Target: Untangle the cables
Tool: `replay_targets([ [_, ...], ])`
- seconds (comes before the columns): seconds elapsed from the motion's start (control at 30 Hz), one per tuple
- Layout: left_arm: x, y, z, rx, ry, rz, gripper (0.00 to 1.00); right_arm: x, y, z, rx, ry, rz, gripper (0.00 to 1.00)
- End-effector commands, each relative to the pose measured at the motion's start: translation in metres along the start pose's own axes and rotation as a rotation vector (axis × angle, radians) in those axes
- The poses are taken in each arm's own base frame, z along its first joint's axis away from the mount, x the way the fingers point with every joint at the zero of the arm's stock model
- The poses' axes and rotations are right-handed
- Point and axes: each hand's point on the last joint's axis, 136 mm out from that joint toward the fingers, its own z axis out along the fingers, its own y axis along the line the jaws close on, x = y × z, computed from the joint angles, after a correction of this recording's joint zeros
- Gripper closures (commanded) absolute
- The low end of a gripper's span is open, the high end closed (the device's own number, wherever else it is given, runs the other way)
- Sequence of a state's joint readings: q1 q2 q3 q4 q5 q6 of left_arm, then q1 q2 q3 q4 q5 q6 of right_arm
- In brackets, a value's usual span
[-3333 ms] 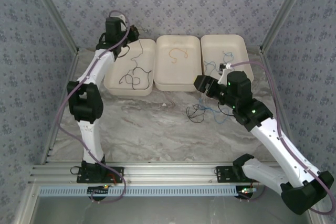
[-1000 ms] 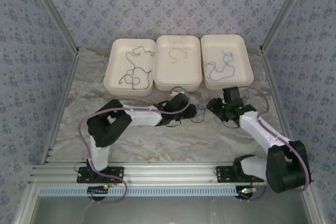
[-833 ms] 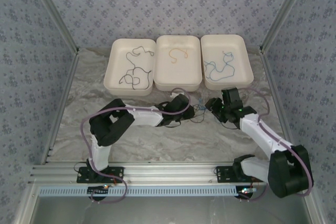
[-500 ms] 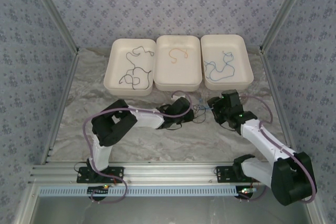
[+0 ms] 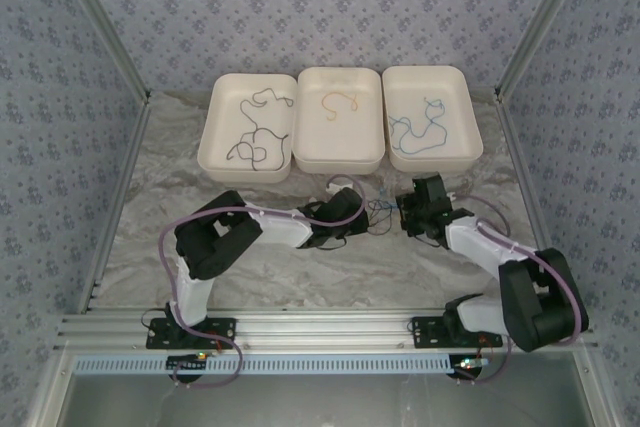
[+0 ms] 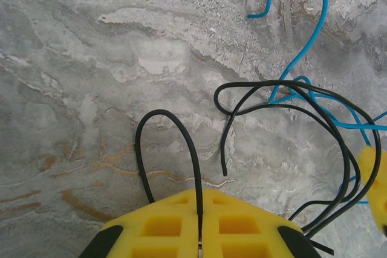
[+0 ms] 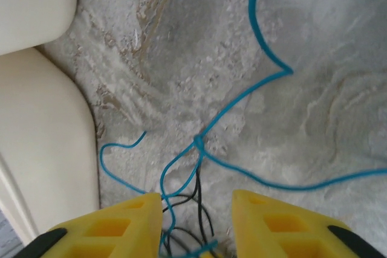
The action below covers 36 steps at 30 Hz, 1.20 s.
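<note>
A small tangle of blue and black cables (image 5: 381, 210) lies on the marble table between the two grippers. My left gripper (image 5: 361, 211) is shut on a black cable (image 6: 167, 113), whose loop rises from between the yellow fingers (image 6: 163, 225). A blue cable (image 6: 315, 28) curls beyond it. My right gripper (image 7: 197, 202) stands open just above the tangle, a blue cable (image 7: 266, 54) with a knot (image 7: 198, 143) and black strands (image 7: 197, 187) lying between its jaws. In the top view the right gripper (image 5: 404, 213) faces the left one across the tangle.
Three white trays stand at the back: the left tray (image 5: 226, 112) holds a black cable, the middle tray (image 5: 340, 145) a short orange one, the right tray (image 5: 447, 82) a blue one. A tray's rounded wall (image 7: 42, 137) lies close on the right gripper's left.
The left arm came down from the left tray to the tangle and its jaws closed on the black cable. The right gripper came down toward the tangle and its jaws narrowed.
</note>
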<state>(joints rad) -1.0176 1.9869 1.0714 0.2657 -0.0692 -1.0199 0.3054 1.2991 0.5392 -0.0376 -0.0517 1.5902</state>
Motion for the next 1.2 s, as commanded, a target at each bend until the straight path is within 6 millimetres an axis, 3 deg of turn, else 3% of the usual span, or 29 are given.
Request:
replay_targets([
  [0.0,0.0,-0.003,-0.002,0.007,-0.02,0.002,0.94,-0.001,0.021,0.003,-0.049,-0.001,0.026,0.77],
  [0.07,-0.002,-0.002,-0.004,0.0,-0.027,0.006,0.98,-0.003,0.02,0.002,-0.045,-0.012,0.024,0.93],
  [0.13,-0.007,0.004,-0.012,-0.032,-0.055,0.016,1.0,-0.009,0.016,-0.005,-0.032,-0.048,-0.002,1.0],
  [0.3,-0.03,0.05,-0.046,-0.173,-0.124,-0.002,1.0,-0.028,0.021,-0.041,-0.057,-0.131,-0.102,1.0],
  [0.57,-0.051,0.141,-0.111,-0.357,-0.201,-0.074,1.0,-0.029,0.086,-0.116,-0.218,-0.13,-0.339,1.0],
  [0.67,-0.055,0.161,-0.138,-0.389,-0.242,-0.094,1.0,-0.031,0.106,-0.14,-0.276,-0.14,-0.379,1.0],
  [0.9,-0.07,0.184,-0.185,-0.451,-0.316,-0.108,1.0,-0.037,0.145,-0.186,-0.416,-0.154,-0.406,1.0],
  [1.0,-0.073,0.205,-0.21,-0.489,-0.344,-0.145,1.0,-0.05,0.156,-0.208,-0.445,-0.185,-0.395,1.0],
  [1.17,-0.072,0.256,-0.263,-0.578,-0.41,-0.269,1.0,-0.072,0.166,-0.24,-0.483,-0.231,-0.366,1.0],
])
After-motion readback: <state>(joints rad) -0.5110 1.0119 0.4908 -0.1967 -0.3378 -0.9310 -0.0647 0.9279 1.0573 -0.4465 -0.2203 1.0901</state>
